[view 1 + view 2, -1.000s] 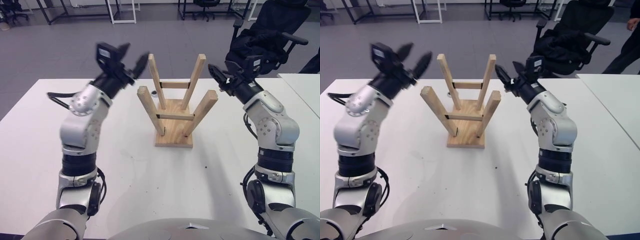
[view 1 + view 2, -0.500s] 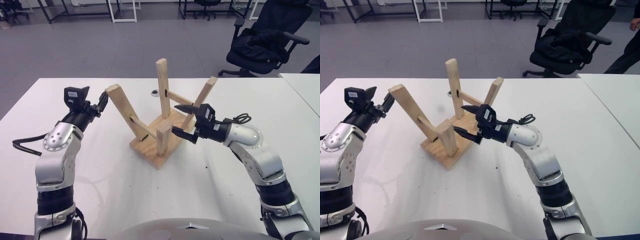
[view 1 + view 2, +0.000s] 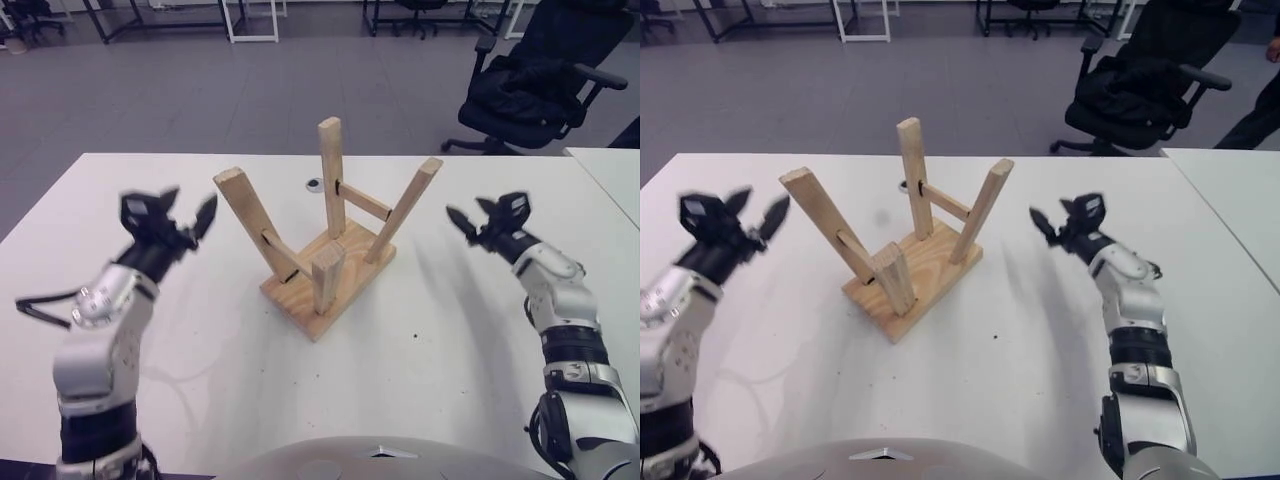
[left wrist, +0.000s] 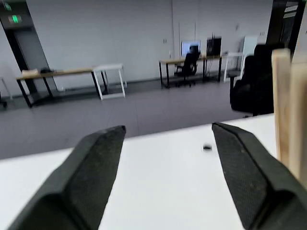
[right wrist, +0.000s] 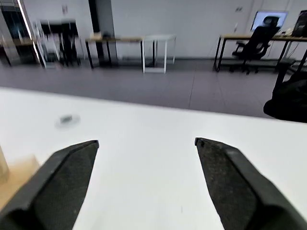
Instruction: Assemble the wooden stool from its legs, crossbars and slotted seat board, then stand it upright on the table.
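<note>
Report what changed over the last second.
The stool, upside down on its seat board, was turned on the table, a corner now facing the robot. The left gripper and right gripper drew back outward, open, clear of it. The stool stays inverted.

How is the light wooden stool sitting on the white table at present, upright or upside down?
Upside down: the light wooden stool rests on its rectangular seat board, legs pointing upward.
</note>
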{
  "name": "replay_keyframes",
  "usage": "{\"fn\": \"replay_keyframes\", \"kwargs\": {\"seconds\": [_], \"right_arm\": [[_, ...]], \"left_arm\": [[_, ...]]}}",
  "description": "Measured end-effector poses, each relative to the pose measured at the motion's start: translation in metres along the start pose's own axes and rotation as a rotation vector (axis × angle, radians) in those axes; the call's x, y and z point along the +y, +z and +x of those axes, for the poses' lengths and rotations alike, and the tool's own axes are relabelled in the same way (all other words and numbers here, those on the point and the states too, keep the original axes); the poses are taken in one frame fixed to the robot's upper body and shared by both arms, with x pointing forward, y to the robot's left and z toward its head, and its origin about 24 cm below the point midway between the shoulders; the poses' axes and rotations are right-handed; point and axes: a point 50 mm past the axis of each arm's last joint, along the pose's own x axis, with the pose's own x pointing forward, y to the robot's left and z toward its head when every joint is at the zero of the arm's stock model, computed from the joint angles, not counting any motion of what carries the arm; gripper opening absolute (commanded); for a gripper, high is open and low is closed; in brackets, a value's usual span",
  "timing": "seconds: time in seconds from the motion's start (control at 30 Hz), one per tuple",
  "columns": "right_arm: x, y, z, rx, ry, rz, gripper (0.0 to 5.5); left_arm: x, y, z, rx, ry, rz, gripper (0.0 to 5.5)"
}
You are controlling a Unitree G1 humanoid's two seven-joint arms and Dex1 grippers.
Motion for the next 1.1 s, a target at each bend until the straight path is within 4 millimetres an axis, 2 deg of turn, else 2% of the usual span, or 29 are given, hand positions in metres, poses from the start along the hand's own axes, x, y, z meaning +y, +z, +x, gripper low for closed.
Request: {"fn": "replay_keyframes", "kwargs": {"seconds": [0.07,0.1,0.13,0.17,0.23,0.3,0.33,0.47,0.63,0.7,0.73,0.77,0.83,0.9,0.97,1.03,1.1], "right_arm": [[0.008,0.075,0.013,-0.294,0.024,0.093,3.77],[0.02,0.108,0.017,-0.403,0.08,0.111,3.77],[0.033,0.123,0.02,-0.436,0.131,0.129,3.77],[0.047,0.13,0.024,-0.436,0.183,0.142,3.77],[0.075,0.117,0.039,-0.28,0.262,0.125,3.77],[0.1,0.078,0.055,-0.011,0.283,0.122,3.77],[0.102,0.066,0.056,0.063,0.278,0.136,3.77],[0.095,0.055,0.053,0.119,0.239,0.168,3.77],[0.078,0.058,0.04,0.068,0.245,0.318,3.77],[0.046,0.072,0.03,-0.048,0.155,0.36,3.77],[0.027,0.077,0.026,-0.077,0.076,0.295,3.77],[0.017,0.073,0.027,-0.052,0.02,0.202,3.77],[0.014,0.034,0.037,0.096,0.008,0.075,3.77],[0.029,-0.006,0.041,0.232,0.083,-0.085,3.77],[0.052,-0.031,0.037,0.281,0.221,-0.119,3.77],[0.069,-0.021,0.029,0.213,0.375,-0.167,3.77],[0.076,-0.008,0.005,0.189,0.474,-0.249,3.77]], "left_arm": [[0.001,0.05,0.03,-0.185,-0.057,0.021,3.32],[-0.001,0.064,0.04,-0.237,-0.095,-0.002,3.32],[-0.004,0.066,0.049,-0.242,-0.132,-0.019,3.32],[-0.008,0.062,0.057,-0.224,-0.169,-0.032,3.32],[-0.016,0.036,0.073,-0.124,-0.237,-0.012,3.32],[-0.021,0.003,0.078,-0.014,-0.278,0.017,3.32],[-0.021,-0.003,0.077,-0.023,-0.274,0.066,3.32],[-0.028,-0.01,0.08,-0.083,-0.278,0.201,3.32],[-0.034,0.0,0.094,-0.103,-0.297,0.222,3.32],[-0.026,0.019,0.092,-0.146,-0.27,0.186,3.32],[-0.018,0.04,0.09,-0.203,-0.247,0.189,3.32],[-0.012,0.055,0.087,-0.245,-0.233,0.19,3.32],[-0.003,0.069,0.077,-0.275,-0.204,0.181,3.32],[0.001,0.068,0.067,-0.269,-0.178,0.183,3.32],[0.007,0.042,0.048,-0.182,-0.131,0.177,3.32],[0.026,-0.001,0.015,-0.061,0.056,0.122,3.32],[0.037,-0.034,-0.021,0.046,0.181,0.148,3.32]]}}
